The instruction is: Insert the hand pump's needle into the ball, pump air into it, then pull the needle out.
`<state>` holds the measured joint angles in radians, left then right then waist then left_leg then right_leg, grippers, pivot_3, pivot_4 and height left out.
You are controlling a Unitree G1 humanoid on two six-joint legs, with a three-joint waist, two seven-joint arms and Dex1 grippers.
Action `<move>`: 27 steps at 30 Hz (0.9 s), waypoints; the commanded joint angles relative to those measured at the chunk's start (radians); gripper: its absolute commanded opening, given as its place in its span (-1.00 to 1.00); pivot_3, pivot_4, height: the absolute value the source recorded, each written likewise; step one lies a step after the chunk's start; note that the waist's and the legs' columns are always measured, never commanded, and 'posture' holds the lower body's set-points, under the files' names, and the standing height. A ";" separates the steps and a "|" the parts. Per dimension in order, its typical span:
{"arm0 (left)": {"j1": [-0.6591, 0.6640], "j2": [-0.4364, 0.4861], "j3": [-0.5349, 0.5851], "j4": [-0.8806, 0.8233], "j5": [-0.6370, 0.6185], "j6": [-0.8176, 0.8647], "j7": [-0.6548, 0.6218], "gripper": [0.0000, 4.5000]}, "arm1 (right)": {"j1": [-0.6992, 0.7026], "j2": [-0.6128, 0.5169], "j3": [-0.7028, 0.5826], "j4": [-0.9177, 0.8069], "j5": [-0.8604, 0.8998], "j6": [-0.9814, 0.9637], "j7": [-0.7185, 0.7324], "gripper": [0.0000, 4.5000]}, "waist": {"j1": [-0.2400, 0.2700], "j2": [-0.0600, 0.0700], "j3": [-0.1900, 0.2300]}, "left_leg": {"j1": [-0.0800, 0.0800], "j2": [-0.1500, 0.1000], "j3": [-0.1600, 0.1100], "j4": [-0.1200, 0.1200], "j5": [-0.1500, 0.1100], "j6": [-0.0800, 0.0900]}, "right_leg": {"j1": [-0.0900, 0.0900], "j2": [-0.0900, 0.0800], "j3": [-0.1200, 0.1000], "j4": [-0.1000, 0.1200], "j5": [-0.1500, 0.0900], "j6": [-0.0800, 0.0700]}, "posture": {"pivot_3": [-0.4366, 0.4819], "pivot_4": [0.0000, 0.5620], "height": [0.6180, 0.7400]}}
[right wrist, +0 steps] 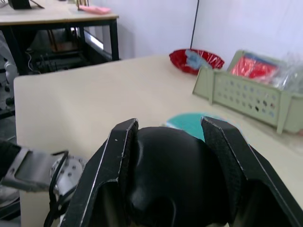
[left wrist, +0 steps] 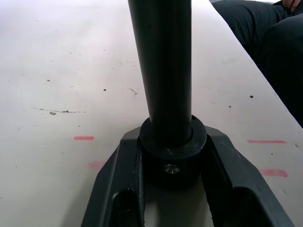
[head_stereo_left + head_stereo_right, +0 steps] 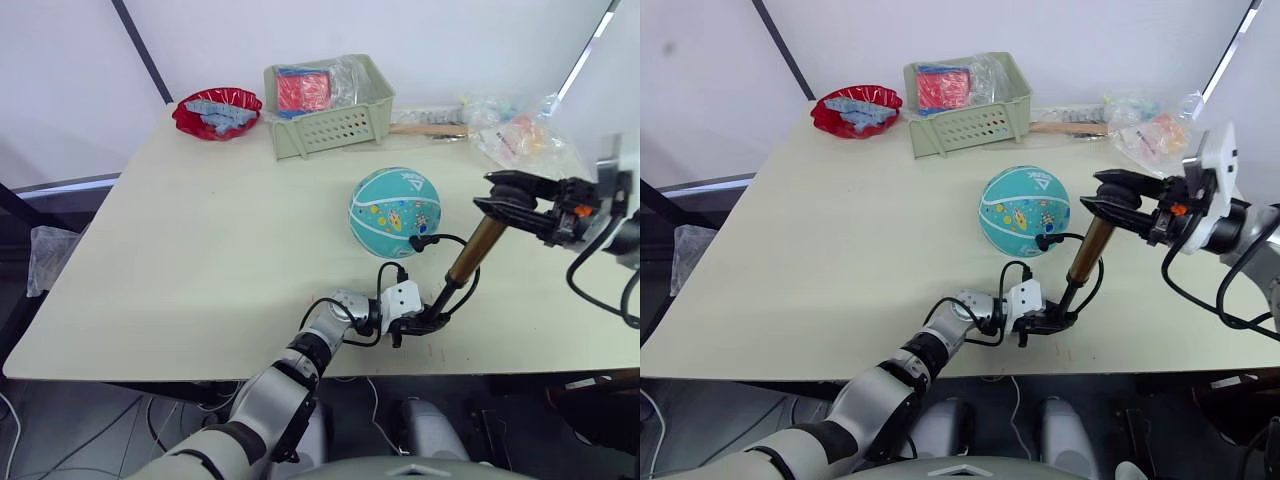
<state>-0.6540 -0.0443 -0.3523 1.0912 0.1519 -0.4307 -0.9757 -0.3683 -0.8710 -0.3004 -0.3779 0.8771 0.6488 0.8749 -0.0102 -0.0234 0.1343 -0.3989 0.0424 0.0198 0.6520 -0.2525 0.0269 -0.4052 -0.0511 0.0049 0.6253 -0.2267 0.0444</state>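
Observation:
The teal ball (image 3: 393, 210) rests on the table right of centre. The hand pump (image 3: 474, 250) stands tilted just to its right, bronze barrel up and black lower section down. My left gripper (image 3: 418, 322) is shut on the pump's black end cap (image 2: 171, 158) at the table surface. My right gripper (image 3: 497, 197) is shut on the black T-handle (image 1: 165, 175) at the top. A thin black hose (image 3: 455, 242) loops from the pump's foot to a small black fitting (image 3: 416, 243) touching the ball's lower right side. The needle itself is hidden there.
A green basket (image 3: 330, 128) with a red packet stands at the back, with a red bowl (image 3: 217, 112) to its left. A wooden-handled tool (image 3: 430, 129) and clear plastic bags (image 3: 520, 135) lie at the back right. The table's front edge (image 3: 200, 372) runs just below my left gripper.

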 commanded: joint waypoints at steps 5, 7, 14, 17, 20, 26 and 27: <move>0.043 0.039 -0.021 0.086 0.049 0.042 0.014 -0.49 | -0.106 -0.060 -0.133 0.007 0.070 0.025 -0.039 -0.28 | 0.000 0.000 0.002 | 0.000 0.000 0.000 0.000 0.000 0.000 | 0.000 0.000 0.000 0.000 0.000 0.000 | -0.05 -0.47 0.91; 0.043 0.039 -0.021 0.084 0.049 0.041 0.014 -0.49 | -0.087 -0.058 -0.134 0.009 0.062 0.024 -0.038 -0.28 | 0.000 0.000 0.002 | 0.000 0.000 0.000 0.000 0.000 0.000 | 0.000 0.000 0.000 0.000 0.000 0.000 | -0.05 -0.47 0.91; 0.042 0.039 -0.024 0.085 0.051 0.039 0.013 -0.49 | 0.025 -0.035 -0.072 -0.024 0.002 0.004 -0.007 -0.28 | 0.000 0.000 0.001 | 0.000 0.000 0.000 0.000 0.000 0.000 | 0.000 0.000 0.001 0.000 0.000 0.000 | -0.05 -0.47 0.91; 0.042 0.040 -0.024 0.085 0.051 0.039 0.013 -0.49 | 0.086 -0.014 -0.034 -0.029 -0.036 -0.022 -0.004 -0.28 | 0.000 -0.001 0.001 | 0.000 0.000 0.000 0.000 0.000 0.000 | 0.000 0.000 0.000 0.000 0.000 0.001 | -0.05 -0.47 0.91; 0.043 0.041 -0.024 0.083 0.051 0.038 0.014 -0.49 | 0.144 0.028 0.025 -0.046 -0.060 -0.047 -0.005 -0.28 | -0.001 -0.004 -0.001 | 0.001 0.000 0.000 0.000 0.000 0.000 | 0.001 0.000 0.000 0.000 -0.001 0.001 | -0.05 -0.47 0.91; 0.048 0.045 -0.026 0.080 0.050 0.039 0.016 -0.49 | 0.227 0.090 0.126 -0.037 -0.137 -0.110 0.008 -0.28 | -0.002 -0.008 -0.006 | 0.002 0.001 -0.001 0.000 0.000 0.000 | 0.001 0.001 0.000 0.000 -0.001 0.001 | -0.05 -0.47 0.91; 0.048 0.046 -0.027 0.079 0.050 0.038 0.016 -0.49 | 0.240 0.097 0.139 -0.035 -0.149 -0.118 0.011 -0.28 | -0.002 -0.008 -0.007 | 0.002 0.001 -0.001 0.000 0.000 0.000 | 0.001 0.001 0.000 0.000 -0.001 0.001 | -0.05 -0.47 0.91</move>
<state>-0.6506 -0.0357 -0.3617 1.0917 0.1561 -0.4308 -0.9679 -0.1699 -0.7851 -0.2285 -0.4230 0.7564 0.5197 0.8677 -0.0122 -0.0314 0.1272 -0.3970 0.0438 0.0190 0.6517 -0.2525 0.0269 -0.4042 -0.0499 0.0049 0.6256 -0.2273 0.0450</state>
